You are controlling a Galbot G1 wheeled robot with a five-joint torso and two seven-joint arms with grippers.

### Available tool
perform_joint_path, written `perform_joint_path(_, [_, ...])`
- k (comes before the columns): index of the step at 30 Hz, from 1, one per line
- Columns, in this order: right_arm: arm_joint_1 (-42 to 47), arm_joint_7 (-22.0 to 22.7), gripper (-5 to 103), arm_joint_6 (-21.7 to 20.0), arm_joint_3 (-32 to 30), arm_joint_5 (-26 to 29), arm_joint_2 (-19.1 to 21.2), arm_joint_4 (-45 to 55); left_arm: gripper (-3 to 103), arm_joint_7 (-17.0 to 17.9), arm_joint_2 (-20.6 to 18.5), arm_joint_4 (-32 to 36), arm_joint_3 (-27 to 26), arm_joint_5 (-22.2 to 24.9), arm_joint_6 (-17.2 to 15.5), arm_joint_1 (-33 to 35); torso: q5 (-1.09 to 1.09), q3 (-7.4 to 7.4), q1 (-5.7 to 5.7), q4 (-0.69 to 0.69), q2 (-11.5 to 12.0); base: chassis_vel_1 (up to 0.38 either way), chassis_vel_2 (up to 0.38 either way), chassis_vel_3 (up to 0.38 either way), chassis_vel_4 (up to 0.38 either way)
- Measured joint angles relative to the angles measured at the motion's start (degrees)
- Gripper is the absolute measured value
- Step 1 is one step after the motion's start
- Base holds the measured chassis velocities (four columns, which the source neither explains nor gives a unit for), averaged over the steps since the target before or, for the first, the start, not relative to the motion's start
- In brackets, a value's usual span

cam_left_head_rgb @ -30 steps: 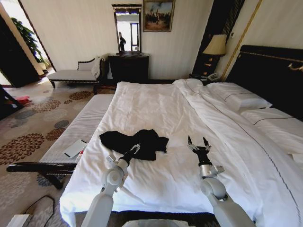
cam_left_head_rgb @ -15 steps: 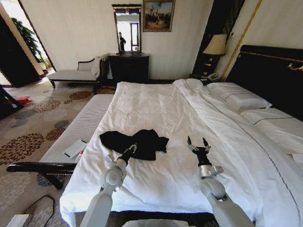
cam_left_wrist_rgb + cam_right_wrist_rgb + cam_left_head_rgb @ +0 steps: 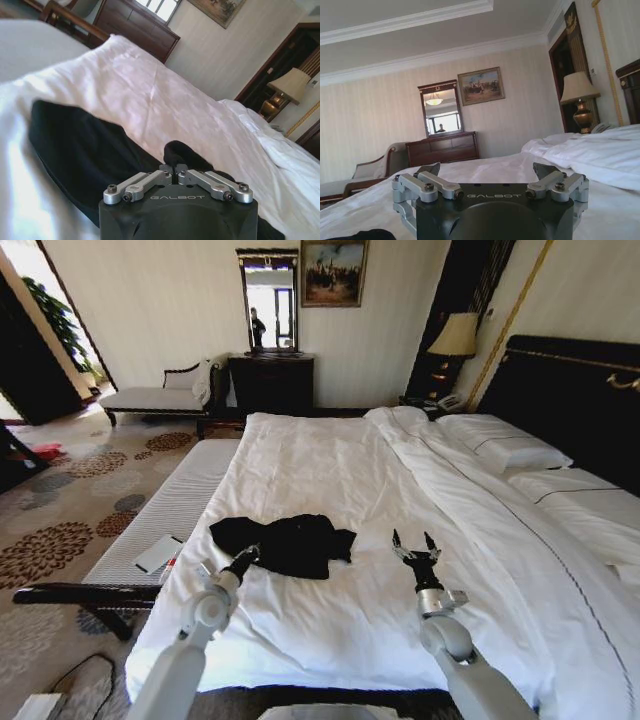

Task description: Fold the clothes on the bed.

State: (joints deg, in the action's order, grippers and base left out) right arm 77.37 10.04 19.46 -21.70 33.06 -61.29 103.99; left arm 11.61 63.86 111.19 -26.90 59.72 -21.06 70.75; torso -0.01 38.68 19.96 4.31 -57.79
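Two arms outstretched, left pincer point(image 3: 245, 556) closed at T-shirt point(image 3: 285, 543), right pincer point(image 3: 413, 544) spread.

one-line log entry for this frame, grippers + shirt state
left gripper: shut, at near-left edge of T-shirt | right gripper: open, above duvet, clear of shirt | shirt: crumpled, unfolded

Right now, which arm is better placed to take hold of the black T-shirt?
Probably the left. The left gripper is shut at the near left edge of the T-shirt. The right gripper is open, upright over bare white duvet, apart from the shirt.
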Motion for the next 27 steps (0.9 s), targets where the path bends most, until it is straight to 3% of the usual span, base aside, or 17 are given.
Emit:
perform_joint_path(8, [-6.04,1.12,100,-3.04,7.97,3.76,1.34,-0.09,0,-0.94,-4.26,1.66,-3.0,0.07,-0.33,1.85,0.0,0.0,0.01,-0.01,0.0,0.0,0.0,0.0,0.0])
perform_joint_path(10, [-8.67,2.09,100,-5.79,10.42,5.66,1.43,-0.09,0,-1.35,-4.81,2.18,-4.38,-0.21,-0.33,2.9,0.01,0.0,0.01,0.01,0.0,0.0,0.0,0.0,0.0])
perform_joint_path(13, [-11.99,4.85,100,-9.06,13.21,10.02,1.48,0.0,0,-1.62,-5.33,2.75,-5.75,-0.23,-0.34,4.06,0.01,0.0,0.0,0.0,0.0,0.0,0.0,0.0,0.0])
perform_joint_path(17, [-19.13,10.97,100,-15.65,19.0,22.82,2.62,0.55,0,-1.87,-5.93,4.7,-8.1,-0.4,-0.74,6.77,0.0,0.0,0.01,0.0,0.01,0.0,0.0,0.0,0.0])
perform_joint_path(23, [-26.78,16.16,100,-20.57,24.64,32.06,3.14,-0.59,0,-1.97,-6.44,6.8,-10.04,-1.92,-0.91,9.7,0.01,0.0,0.0,0.0,0.0,0.0,0.0,0.0,0.0])
perform_joint_path(27, [-34.88,21.17,100,-24.47,29.28,39.08,0.73,-4.6,0,-1.95,-6.31,9.25,-11.31,-2.89,-0.93,12.53,0.01,0.0,0.0,-0.01,0.0,0.0,0.0,0.0,0.0])
